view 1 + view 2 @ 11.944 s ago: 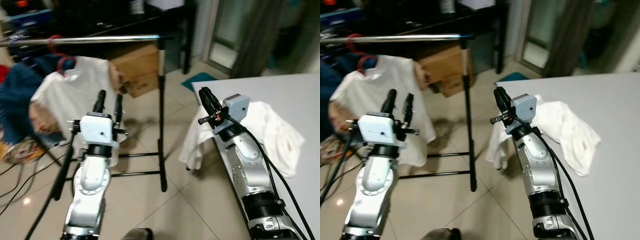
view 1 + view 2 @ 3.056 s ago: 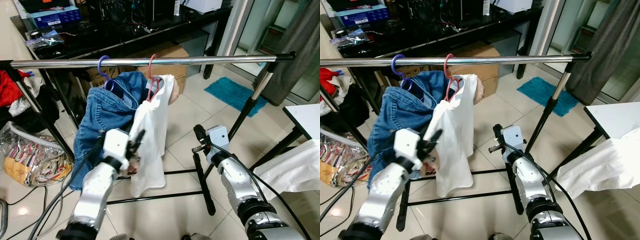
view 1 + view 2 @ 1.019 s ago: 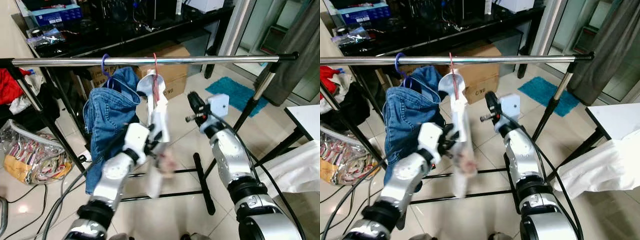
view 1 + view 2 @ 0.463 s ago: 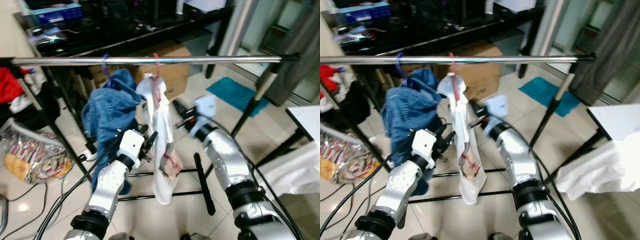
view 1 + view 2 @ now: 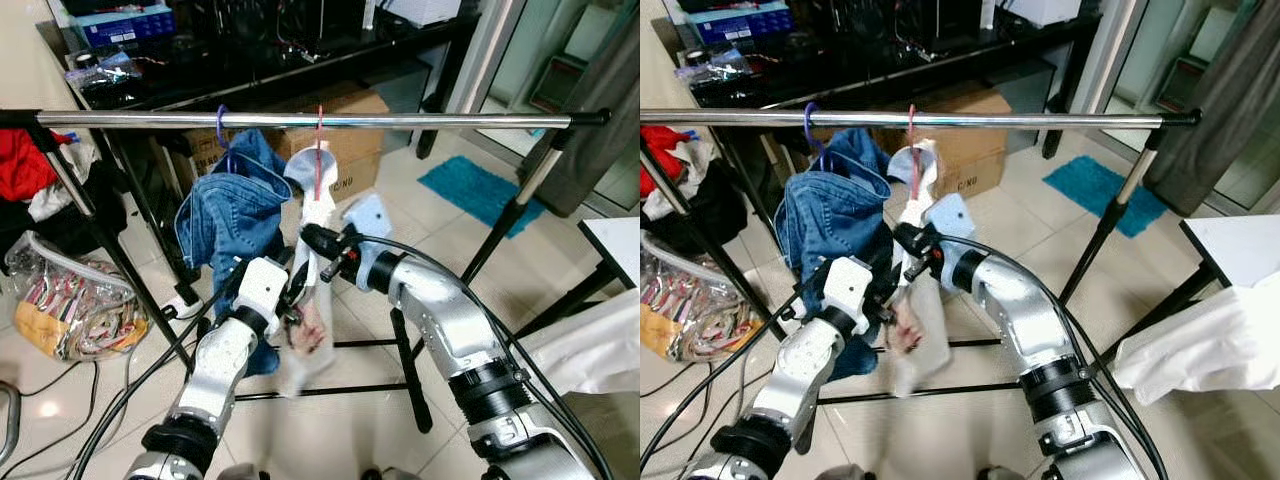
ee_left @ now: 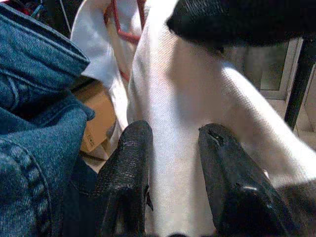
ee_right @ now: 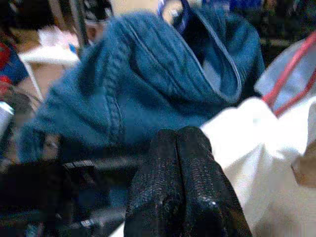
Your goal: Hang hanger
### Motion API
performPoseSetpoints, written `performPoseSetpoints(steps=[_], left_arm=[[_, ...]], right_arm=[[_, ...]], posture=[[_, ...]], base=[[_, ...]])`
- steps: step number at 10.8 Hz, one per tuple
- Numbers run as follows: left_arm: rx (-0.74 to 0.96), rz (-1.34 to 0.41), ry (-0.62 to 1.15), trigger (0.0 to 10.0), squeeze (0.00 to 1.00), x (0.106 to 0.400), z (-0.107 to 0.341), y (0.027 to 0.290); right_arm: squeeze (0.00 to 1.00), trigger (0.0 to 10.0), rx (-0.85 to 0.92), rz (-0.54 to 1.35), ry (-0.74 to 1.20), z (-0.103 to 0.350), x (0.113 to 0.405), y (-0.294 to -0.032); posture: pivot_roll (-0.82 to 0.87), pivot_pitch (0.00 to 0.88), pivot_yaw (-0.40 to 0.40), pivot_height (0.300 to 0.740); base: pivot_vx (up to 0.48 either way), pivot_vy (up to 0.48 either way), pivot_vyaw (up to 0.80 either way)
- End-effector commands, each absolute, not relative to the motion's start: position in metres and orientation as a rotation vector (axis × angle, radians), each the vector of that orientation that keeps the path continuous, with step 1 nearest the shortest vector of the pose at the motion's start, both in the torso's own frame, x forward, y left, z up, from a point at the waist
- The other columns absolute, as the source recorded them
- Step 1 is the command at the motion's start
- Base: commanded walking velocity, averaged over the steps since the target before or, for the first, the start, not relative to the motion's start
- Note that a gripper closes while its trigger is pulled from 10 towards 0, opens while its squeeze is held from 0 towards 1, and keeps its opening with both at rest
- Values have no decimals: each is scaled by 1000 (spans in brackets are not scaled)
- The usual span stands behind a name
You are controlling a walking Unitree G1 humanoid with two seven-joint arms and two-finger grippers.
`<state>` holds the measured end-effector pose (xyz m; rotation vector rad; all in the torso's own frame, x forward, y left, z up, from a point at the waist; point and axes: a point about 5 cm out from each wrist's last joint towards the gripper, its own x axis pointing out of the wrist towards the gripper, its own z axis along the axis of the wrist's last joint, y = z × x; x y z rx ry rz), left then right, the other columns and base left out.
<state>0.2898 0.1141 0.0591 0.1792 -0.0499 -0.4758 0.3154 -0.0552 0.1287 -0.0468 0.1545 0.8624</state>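
Note:
A steel rail (image 5: 420,120) carries a purple hanger (image 5: 222,118) with a denim jacket (image 5: 225,215) and a red hanger (image 5: 319,150) with a white shirt (image 5: 303,180). The shirt's lower part is blurred. My left gripper (image 5: 292,290) is at the shirt's middle, open, with white cloth (image 6: 182,89) lying between its fingers (image 6: 123,177). My right gripper (image 5: 310,238) is shut with nothing in it, its tip (image 7: 178,133) against the shirt just below the red hanger (image 7: 291,74), beside the denim (image 7: 148,74).
The rack's black post and foot (image 5: 410,370) stand under my right arm. A cardboard box (image 5: 355,140) sits behind the rail. A bag of clothes (image 5: 70,300) lies on the floor at left. A white cloth (image 5: 590,345) hangs off a table at right.
My right gripper has moved left across to the shirt, just under the red hanger. The shirt's lower part is swinging. My left gripper stays at the shirt.

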Motion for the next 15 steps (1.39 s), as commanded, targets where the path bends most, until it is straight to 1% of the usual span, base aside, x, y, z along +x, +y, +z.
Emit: performPoseSetpoints(steps=[1,3,4,5,8,9,11,13,15], left_arm=[[188,-488,-58,10000,0,293,61,111],[189,-496,-60,10000,0,293,61,109],[190,-499,-65,10000,0,293,61,108],[190,-499,-72,10000,0,293,62,108],[195,-502,-78,10000,0,291,62,109],[195,-503,-78,10000,0,289,61,108],[221,-525,-94,10000,0,287,62,107],[287,-560,-133,10000,0,281,64,105],[300,-567,-144,10000,0,278,65,105]], right_arm=[[0,10000,-93,815,176,128,318,-60],[0,10000,-92,821,205,126,317,-56],[0,10000,-123,803,221,124,318,-56],[0,10000,-159,714,244,122,325,-65],[0,10000,-189,668,234,125,331,-75],[0,10000,-192,655,228,125,331,-75],[0,10000,-164,639,148,138,332,-74],[0,10000,-183,623,85,150,333,-81],[0,10000,-235,625,102,141,327,-83]], posture=[[90,0,-34,740],[83,0,-31,740],[86,0,-32,740],[89,0,-32,740],[88,0,-29,740],[89,0,-28,740],[88,0,-27,740],[87,0,-25,740],[87,0,-26,740]], base=[[0,0,0],[0,0,0],[0,0,0],[0,0,0],[0,0,0],[0,0,0],[0,0,0],[0,0,0],[0,0,0]])
